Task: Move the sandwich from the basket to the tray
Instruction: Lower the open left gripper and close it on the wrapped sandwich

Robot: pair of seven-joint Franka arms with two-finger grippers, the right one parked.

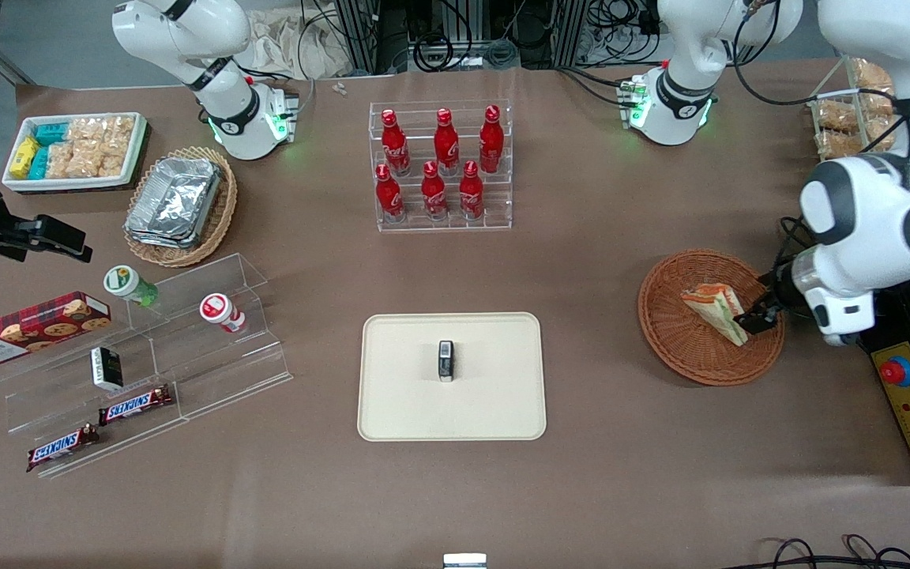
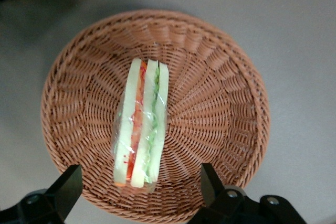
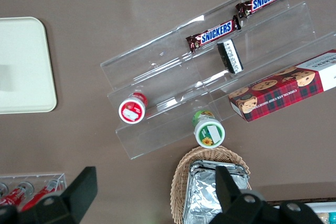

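- Pincer [image 1: 757, 316] hangs over the basket [image 1: 676, 332] that lies toward the working arm's end of the table [image 1: 581, 490].
- Wrist view: pincer [image 2: 140, 188] spread wide, one finger [image 2: 65, 187] to each side of the sandwich's end; nothing gripped, both pads clear of the wrapper.
- Sandwich [image 1: 716, 310] lies in the basket just beside the pincer, in clear film. Wrist view shows the sandwich [image 2: 142, 124] on edge, with its red, orange and green layers facing up at the camera.
- Basket [image 2: 220, 108]: round, reddish-brown wicker, resting on the table directly under the pincer.
- Tray [image 1: 392, 395]: cream, rectangular, well apart from the pincer toward the parked arm's end and a little nearer the front camera. A small dark object [image 1: 445, 360] lies at its middle; cannot tell what it is.
- Rack of red bottles [image 1: 441, 166] stands well apart from the pincer, farther from the front camera than the tray.
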